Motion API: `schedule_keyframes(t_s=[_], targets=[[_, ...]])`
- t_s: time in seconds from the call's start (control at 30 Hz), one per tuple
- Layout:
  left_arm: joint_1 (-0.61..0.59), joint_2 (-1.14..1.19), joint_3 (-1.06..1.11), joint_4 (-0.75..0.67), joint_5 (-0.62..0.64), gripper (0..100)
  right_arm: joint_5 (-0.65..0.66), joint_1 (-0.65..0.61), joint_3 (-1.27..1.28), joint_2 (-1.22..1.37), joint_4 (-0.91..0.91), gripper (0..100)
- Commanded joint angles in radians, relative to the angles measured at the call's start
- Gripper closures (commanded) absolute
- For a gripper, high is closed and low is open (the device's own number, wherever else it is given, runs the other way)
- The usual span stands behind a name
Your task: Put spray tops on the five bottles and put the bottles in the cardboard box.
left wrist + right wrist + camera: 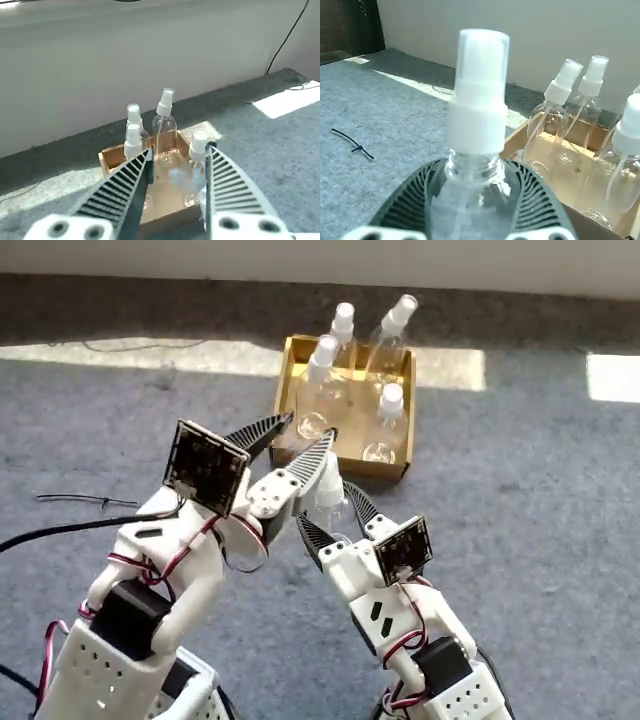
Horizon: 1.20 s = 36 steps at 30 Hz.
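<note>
The cardboard box point(288, 365) sits on the grey carpet with several clear bottles point(320, 390) upright in it, each with a white spray top. My right gripper point(333, 513) is shut on a fifth clear bottle point(472, 200) just in front of the box. That bottle stands upright and carries a white spray top point(477, 95). My left gripper point(290, 443) hangs open beside it, over the box's near edge, with nothing between its fingers. From the left wrist, the open gripper point(180, 150) frames the box point(112, 156) and its bottles point(165, 120).
A black cable tie point(85, 502) lies on the carpet to the left of the arms. A pale wall runs behind the box. Sunlit patches cross the carpet at the back. Open carpet lies to the right of the box.
</note>
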Motion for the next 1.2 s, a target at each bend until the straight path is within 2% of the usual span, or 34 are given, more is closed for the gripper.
schedule_keyframes(t_s=[0.0, 0.13, 0.4, 0.5, 0.67, 0.77, 1.17], targets=[[-0.027, -0.012, -0.016, 0.002, -0.054, 84, -0.008, -0.001, -0.001, -0.008, -0.019, 99.5], [0.035, -0.013, 0.039, 0.005, -0.14, 84, -0.008, -0.001, -0.001, -0.008, -0.019, 99.5], [0.061, -0.022, 0.125, 0.04, -0.146, 84, -0.008, -0.001, -0.001, -0.007, -0.019, 99.5], [0.081, -0.022, 0.117, 0.087, -0.146, 84, -0.008, -0.001, -0.001, -0.004, -0.019, 99.5], [0.124, -0.015, 0.073, 0.086, -0.149, 84, -0.008, -0.002, -0.001, -0.002, -0.019, 99.5], [0.151, -0.013, 0.05, 0.086, -0.203, 84, -0.008, -0.004, -0.001, -0.002, -0.019, 99.5], [0.143, -0.022, 0.018, 0.118, -0.218, 84, -0.008, -0.002, -0.001, -0.001, -0.019, 99.5]])
